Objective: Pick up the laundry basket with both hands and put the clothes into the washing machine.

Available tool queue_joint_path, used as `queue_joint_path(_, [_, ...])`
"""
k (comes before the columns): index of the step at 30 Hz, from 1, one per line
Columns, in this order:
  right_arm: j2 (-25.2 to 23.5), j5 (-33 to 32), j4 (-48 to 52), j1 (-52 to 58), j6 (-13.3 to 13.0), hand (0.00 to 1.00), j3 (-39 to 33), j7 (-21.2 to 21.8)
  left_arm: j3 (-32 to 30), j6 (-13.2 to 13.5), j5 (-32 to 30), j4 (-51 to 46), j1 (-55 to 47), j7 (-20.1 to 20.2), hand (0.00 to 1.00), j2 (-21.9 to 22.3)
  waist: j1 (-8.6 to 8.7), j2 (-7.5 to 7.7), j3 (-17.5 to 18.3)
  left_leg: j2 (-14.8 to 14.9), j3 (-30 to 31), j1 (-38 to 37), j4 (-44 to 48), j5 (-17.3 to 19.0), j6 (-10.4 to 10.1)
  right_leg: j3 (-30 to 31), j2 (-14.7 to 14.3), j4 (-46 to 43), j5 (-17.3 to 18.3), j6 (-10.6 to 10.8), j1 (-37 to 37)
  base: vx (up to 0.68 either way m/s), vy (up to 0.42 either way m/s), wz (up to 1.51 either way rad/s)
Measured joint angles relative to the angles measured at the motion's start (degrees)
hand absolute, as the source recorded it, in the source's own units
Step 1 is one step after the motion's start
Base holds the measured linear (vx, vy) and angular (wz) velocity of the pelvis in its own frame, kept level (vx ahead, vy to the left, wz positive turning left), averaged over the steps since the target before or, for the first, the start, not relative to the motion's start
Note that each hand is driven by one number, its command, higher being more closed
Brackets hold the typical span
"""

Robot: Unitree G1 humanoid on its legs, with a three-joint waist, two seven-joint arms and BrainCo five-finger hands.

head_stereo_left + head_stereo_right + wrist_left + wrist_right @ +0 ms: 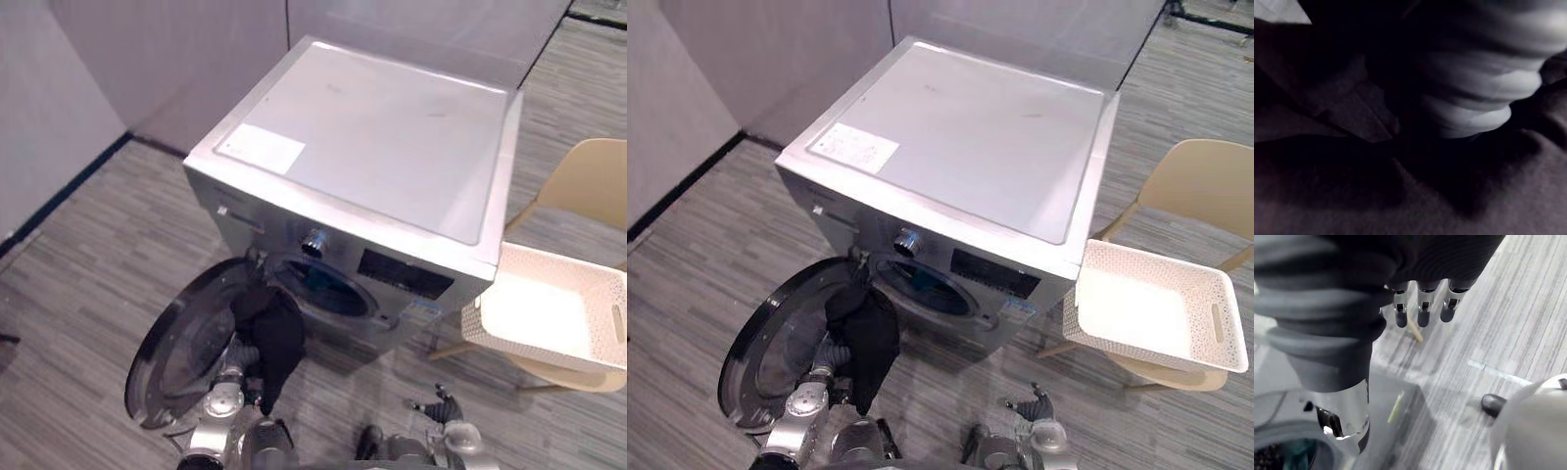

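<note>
A silver-grey front-loading washing machine (pixel 392 147) stands on a grey wood-grain plank floor (pixel 78 323), and its round dark-glass door (pixel 181 352) is swung wide open toward the robot's left. A black crumpled garment (pixel 269 338) hangs in front of the door, just below and beside the round drum opening (pixel 323 286), inside which a patch of teal shows. The garment is draped over the left hand (pixel 1469 98), which is raised in front of the open door. In the left wrist view dark cloth lies all around the hand's ribbed cover, so I cannot tell whether the hand grips the garment or merely carries it. The right hand (pixel 1422 293) hangs low over the floor to the right of the opening. Its fingers are loosely extended, with the thumb apart from them, and it holds nothing. The white perforated plastic laundry basket (pixel 1156 354) sits on the seat of a beige moulded chair (pixel 1205 176) just to the right of the machine, well apart from both hands, its pale inside facing up. A white rectangular label (pixel 263 149) lies on the machine's flat top near its front left corner, and a round control knob (pixel 314 241) sits on the front panel above the opening.
</note>
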State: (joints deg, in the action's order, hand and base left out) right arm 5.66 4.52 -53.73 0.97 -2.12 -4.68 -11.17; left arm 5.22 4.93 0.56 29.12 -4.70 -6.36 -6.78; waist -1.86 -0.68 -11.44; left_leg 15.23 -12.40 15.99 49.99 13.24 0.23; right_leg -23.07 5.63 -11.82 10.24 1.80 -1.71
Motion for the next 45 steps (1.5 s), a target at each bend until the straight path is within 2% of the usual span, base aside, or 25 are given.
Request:
queue_joint_path(1, [0.1, 0.0, -0.2, -0.7, 0.0, 0.0, -0.7, -0.6, 1.0, 0.0, 0.0, 0.0, 0.0, 0.0, 1.0, 0.1, -0.05, 0.15, -0.4, -2.0, 2.8, 0.5, -4.4, 1.4, -1.5, 1.5, 0.4, 0.0, 0.0, 0.1, 0.1, 0.18, 0.098, -0.94])
queue_joint_path(2, [0.1, 0.0, -0.8, -1.7, 0.0, 0.0, -1.7, -1.2, 2.2, 0.0, -0.1, 0.1, 0.1, 0.1, 1.0, 0.3, 0.14, -0.03, -0.7, -4.3, 6.2, 0.6, -12.3, 1.4, -2.2, 3.4, 0.7, 0.0, -0.1, 0.2, 0.1, 0.18, 0.171, -0.96])
queue_joint_path(3, [0.5, 0.0, -1.1, -2.0, 0.0, 0.0, -2.4, -1.3, 2.9, 0.0, -0.1, 0.3, 0.1, 0.1, 1.0, 0.9, 0.23, -0.91, -0.3, -6.0, 9.5, -0.3, -22.7, -2.0, -4.4, 4.8, 0.4, -0.1, -0.3, 0.9, 0.2, 0.16, 0.173, -0.76])
queue_joint_path(4, [0.7, 0.0, -1.0, -1.8, -0.1, 0.0, -2.5, -1.3, 3.3, 0.0, -0.1, 0.3, 0.0, 0.1, 1.0, 1.2, 0.38, -2.01, -0.1, -6.2, 10.6, -0.7, -26.2, -4.6, -4.8, 5.3, -0.1, -0.1, -0.2, 1.3, 0.2, 0.18, 0.187, -0.64])
queue_joint_path(5, [0.1, 0.1, -1.3, -1.8, -0.2, 0.0, -2.5, -1.2, 3.9, 0.0, -0.2, 1.1, 0.8, 0.1, 1.0, 0.5, 0.52, -0.47, -0.4, -7.4, 9.2, -1.0, -25.4, -4.1, -4.5, 7.5, 0.9, -0.5, 0.2, 2.4, 1.0, 0.17, 0.164, -0.36])
queue_joint_path(6, [-0.3, 0.1, -1.2, -1.8, -0.2, 0.0, -2.6, -1.2, 4.1, 0.0, -0.2, 1.1, 1.4, 0.1, 1.0, 0.1, 0.87, 0.29, -0.7, -7.9, 8.7, -0.6, -25.5, -3.9, -4.1, 7.8, 1.8, -1.6, 0.5, 2.7, 2.2, 0.17, 0.183, -0.35])
queue_joint_path(7, [-0.7, 0.1, -1.1, -1.9, -0.1, 0.0, -2.7, -1.3, 4.6, 0.0, -0.2, 1.5, 2.7, 0.2, 1.0, -0.4, 0.93, 0.98, -1.3, -8.4, 7.7, 0.5, -24.2, -3.6, -3.6, 8.9, 3.5, -5.2, 1.1, 3.7, 4.8, 0.1, 0.137, -0.21])
queue_joint_path(10, [-0.7, -0.1, -1.1, -3.0, -0.1, 0.0, -2.7, -1.4, 5.6, -0.1, -0.2, 1.3, 4.0, 0.0, 1.0, -0.9, 0.94, 0.6, -4.4, -8.3, 5.9, 1.7, -19.8, -3.1, -2.8, 11.1, 5.0, -12.5, 1.2, 3.7, 8.4, 0.0, 0.141, -0.28])
queue_joint_path(11, [-0.7, -0.7, -0.5, -3.9, -0.1, 0.0, -2.7, -1.6, 5.7, -0.1, -0.2, 0.4, 4.8, -0.1, 1.0, -1.4, 0.92, 0.62, -6.2, -8.1, 5.0, 3.2, -16.8, -2.6, -2.2, 12.7, 5.7, -17.4, 1.7, 4.1, 11.3, -0.08, 0.112, -0.27])
queue_joint_path(12, [-0.7, -1.4, 1.1, -4.2, -0.1, 0.0, -2.7, -2.5, 5.7, 0.0, -0.2, -0.6, 5.3, -0.3, 1.0, -1.6, 0.93, 0.6, -7.6, -8.0, 4.3, 5.0, -13.6, -1.4, -1.2, 13.5, 6.5, -21.5, 3.0, 4.5, 14.0, -0.11, 0.107, -0.22])
queue_joint_path(14, [-0.7, -2.3, 4.8, -4.6, -0.1, 0.0, -2.7, -3.7, 5.3, 0.0, -0.1, -3.1, 6.2, -1.6, 1.0, -1.7, 0.86, 0.24, -8.8, -6.9, 3.8, 10.3, -7.1, 2.1, -0.8, 14.3, 7.1, -28.7, 6.1, 5.0, 19.7, -0.14, 0.06, -0.17])
queue_joint_path(16, [-0.7, -3.6, 8.3, -5.6, -0.2, 0.0, -2.6, -4.5, 4.5, 0.0, 0.0, -5.2, 8.1, -2.9, 1.0, -1.4, 0.74, 0.3, -10.7, -5.9, 3.6, 14.8, -1.5, 7.1, -0.1, 14.9, 7.7, -35.8, 10.5, 5.5, 25.2, -0.17, 0.022, -0.16])
queue_joint_path(18, [-0.8, -5.4, 12.8, -7.4, -0.3, 0.0, -2.3, -5.7, 3.2, 0.0, 1.3, -7.8, 10.8, -4.6, 1.0, -0.2, 0.49, 0.4, -12.5, -5.0, 3.8, 23.6, 7.6, 10.6, 0.3, 15.8, 8.9, -43.9, 16.7, 5.9, 33.3, -0.2, -0.021, -0.08])
queue_joint_path(20, [-0.9, -6.2, 15.2, -9.2, -0.2, 0.0, -2.1, -6.4, 1.7, 0.0, 1.7, -9.6, 12.6, -5.7, 1.0, 1.0, 0.46, -0.06, -13.9, -4.1, 4.5, 29.1, 12.6, 12.1, 0.0, 16.4, 9.2, -49.5, 18.9, 5.8, 38.9, -0.23, -0.034, -0.02])
queue_joint_path(24, [-1.9, -6.2, 23.8, -12.7, -0.2, 0.0, -1.9, -9.4, -0.6, 0.0, 5.2, -13.9, 16.6, -8.8, 1.0, 4.5, -0.56, 0.03, -14.9, -3.3, 7.0, 45.4, 23.8, 12.8, 0.0, 17.7, 9.8, -63.4, 22.8, 4.5, 55.1, -0.16, -0.054, 0.08])
queue_joint_path(28, [-1.9, -6.2, 29.7, -16.6, -0.3, 0.0, -1.3, -11.2, -1.5, 0.0, 6.9, -16.9, 20.4, -10.7, 1.0, 6.7, -0.89, 0.51, -15.7, -3.5, 8.1, 56.8, 31.1, 12.6, 0.3, 19.7, 10.6, -73.4, 25.4, 3.8, 67.0, -0.11, -0.096, 0.13])
queue_joint_path(31, [-1.6, -6.2, 31.8, -18.6, -0.4, 0.0, -1.5, -12.3, -1.4, 0.0, 7.3, -18.0, 25.0, -12.8, 1.0, 7.3, -0.73, 0.55, -15.7, -3.6, 9.1, 64.9, 35.3, 12.5, 0.1, 21.1, 10.6, -79.2, 26.8, 3.5, 75.2, -0.09, -0.118, 0.09])
queue_joint_path(34, [-1.4, -6.3, 33.0, -19.5, -0.9, 0.0, -2.2, -12.7, -1.2, -0.1, 7.2, -18.0, 30.0, -14.2, 1.0, 7.2, -0.37, 0.57, -15.7, -3.6, 9.2, 68.4, 36.7, 11.9, 0.0, 22.1, 10.4, -81.4, 26.9, 3.5, 79.2, -0.05, -0.083, 0.03])
queue_joint_path(37, [-0.6, -6.3, 33.8, -20.9, -1.8, 0.0, -2.3, -12.6, -1.2, -0.2, 5.9, -19.2, 36.4, -16.5, 1.0, 6.0, 0.19, 0.6, -15.7, -3.2, 9.4, 70.8, 38.0, 11.8, -0.2, 22.6, 9.9, -82.8, 26.9, 3.5, 81.8, -0.04, -0.065, -0.06])
queue_joint_path(39, [-0.8, -6.3, 34.4, -21.6, -2.0, 0.0, -2.3, -12.6, -1.3, -0.8, 4.5, -20.3, 42.6, -18.7, 1.0, 2.7, 1.04, 0.6, -15.7, -2.6, 9.7, 71.9, 38.7, 11.8, -0.1, 22.7, 9.2, -83.1, 26.9, 3.4, 82.9, -0.02, -0.045, -0.13])
queue_joint_path(42, [-1.0, -7.8, 34.7, -21.7, -3.2, 0.0, -2.4, -12.6, -1.4, -1.9, 2.7, -20.1, 50.4, -20.9, 1.0, -1.7, 1.32, 0.63, -15.7, -2.1, 9.9, 72.4, 38.9, 11.6, -0.1, 22.6, 8.5, -83.1, 26.7, 3.2, 83.4, 0.0, -0.037, -0.11])
queue_joint_path(45, [-2.2, -8.5, 34.9, -22.2, -4.7, 0.0, -2.7, -12.5, -1.3, -2.3, -0.8, -19.2, 64.6, -24.4, 1.0, -8.5, 2.38, 1.04, -15.9, -2.0, 10.9, 73.5, 38.9, 11.1, -0.5, 21.5, 8.4, -83.1, 26.5, 2.7, 83.8, 0.01, -0.024, 0.01])
